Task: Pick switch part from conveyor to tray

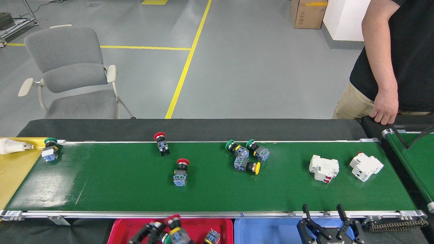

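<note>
This is a factory or industrial workshop floor. A long green conveyor [135,183] with silver side rails runs across the view and carries switch parts [179,171] and white breaker blocks [323,167]. Behind it, the grey painted floor [254,67] has yellow marking lines [184,66]. A cardboard box [307,15] stands by the wall, and sorting trays, red [118,230] and blue [264,230], wait below the belt.

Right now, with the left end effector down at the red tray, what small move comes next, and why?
Probably move the left end effector away and let the red-capped switch drop. It appears to have let go of that switch just over the red tray, where other switches already lie, so the carry looks finished. The right end effector sits open by the blue tray, empty.
</note>
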